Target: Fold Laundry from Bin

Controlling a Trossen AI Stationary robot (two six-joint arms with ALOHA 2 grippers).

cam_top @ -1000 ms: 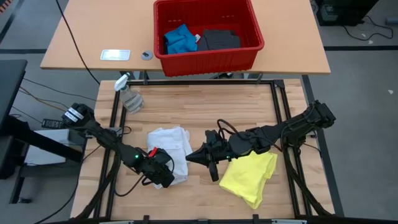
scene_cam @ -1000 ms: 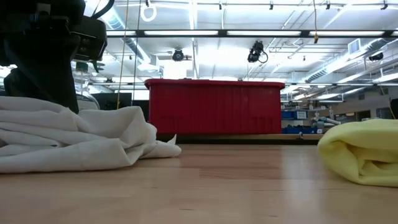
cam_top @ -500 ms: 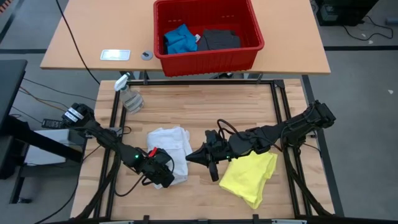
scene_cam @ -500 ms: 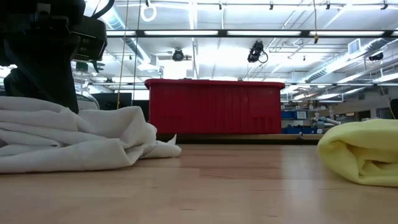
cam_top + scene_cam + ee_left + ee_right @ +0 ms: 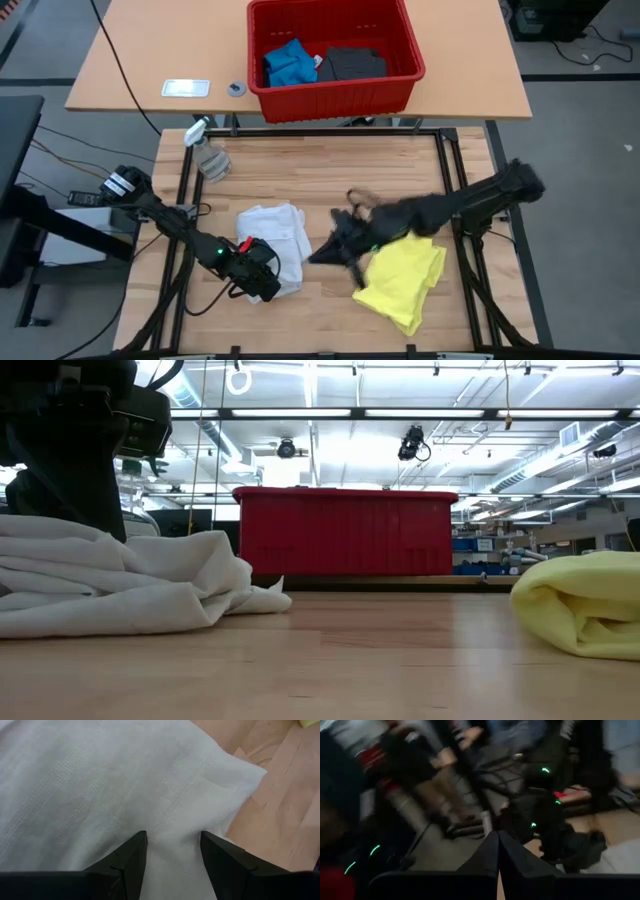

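The white shirt (image 5: 275, 240) lies bunched on the wooden table left of centre, also in the low view (image 5: 110, 585). The bright yellow T-shirt (image 5: 405, 280) lies folded to its right (image 5: 580, 610). My left gripper (image 5: 258, 278) stands open over the white shirt's near left part. My right gripper (image 5: 322, 252) is shut (image 5: 497, 851), raised above the table between the two shirts, pointing toward the table's left. The red bin (image 5: 335, 55) stands on the tan table beyond, holding a blue piece (image 5: 288, 62) and a dark grey piece (image 5: 352, 63). My left gripper's open fingers (image 5: 132, 855) come slanting down from the table's left onto the white shirt's near left part. The cloth lies flat on the table between them. Whether the fingertips touch the cloth I cannot tell.
A clear spray bottle (image 5: 207, 155) lies at the wooden table's far left corner. A white card (image 5: 186, 88) and a small round thing (image 5: 236, 88) sit on the tan table left of the bin. Bare wood (image 5: 330, 175) lies in the table's far half.
My right arm has started to move: its wrist has rolled and tipped, and it shows blurred above the table. Its fingers stay shut. The shirts lie as before.
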